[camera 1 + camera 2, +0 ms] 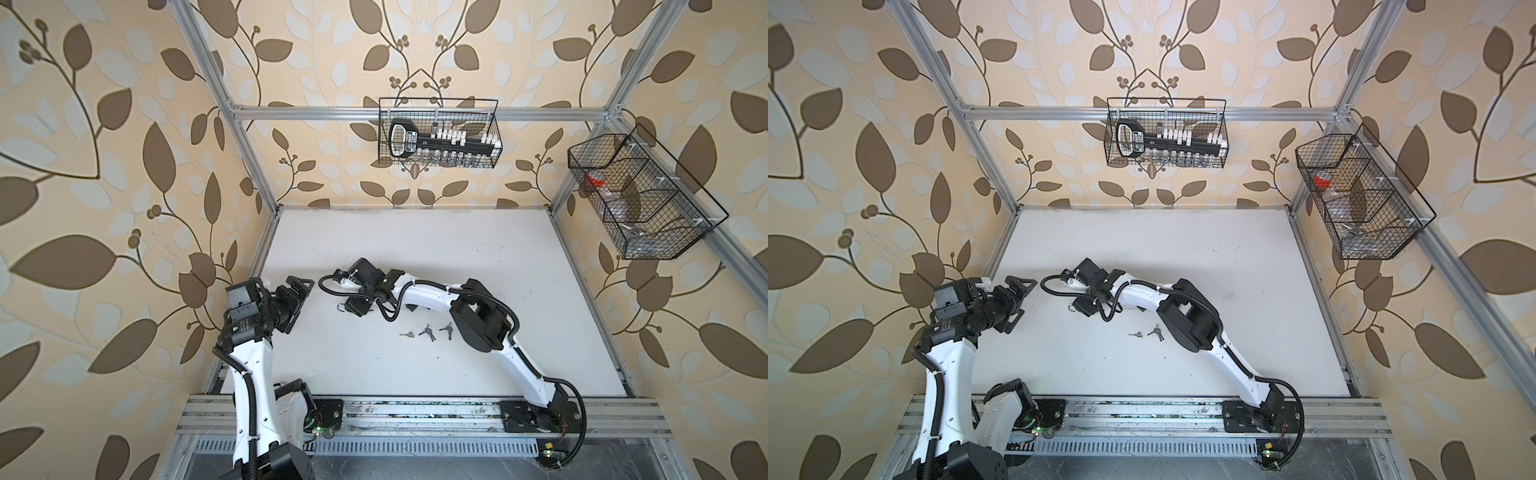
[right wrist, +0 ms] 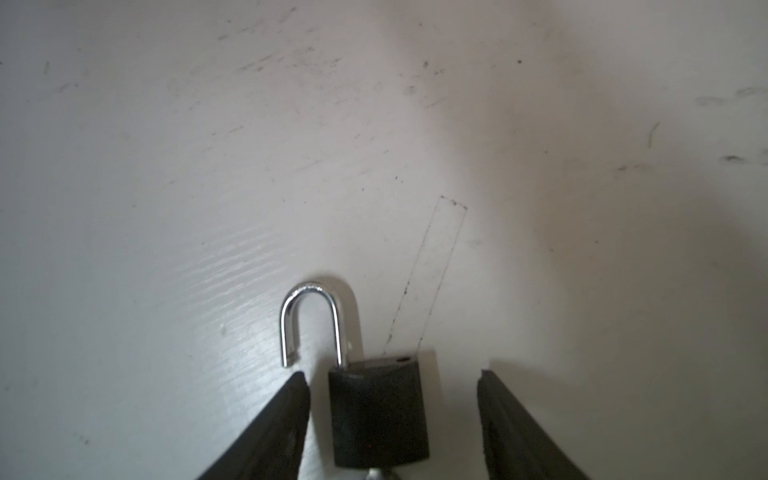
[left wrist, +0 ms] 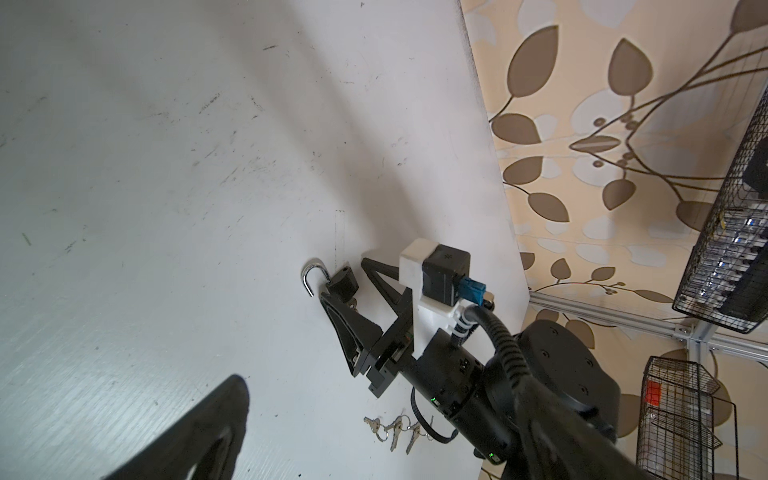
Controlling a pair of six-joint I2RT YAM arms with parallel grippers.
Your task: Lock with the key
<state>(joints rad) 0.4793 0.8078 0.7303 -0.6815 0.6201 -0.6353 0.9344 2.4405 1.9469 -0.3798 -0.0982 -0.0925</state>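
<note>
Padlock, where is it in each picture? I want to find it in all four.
In a top view: padlock, only its silver loop showing, on the left half of the table.
In a top view: same spot, slightly further left in the picture.
Left wrist: just below the picture's middle.
Right wrist: bottom centre, big and close.
Shared landmark: the open right tool straddling it.

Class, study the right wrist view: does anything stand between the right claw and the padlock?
Nothing visible does. The padlock lies flat on the white table, its body between the open fingers of the right claw, with only bare table in the gaps. Its shackle is swung open, beyond the fingertips.
</note>
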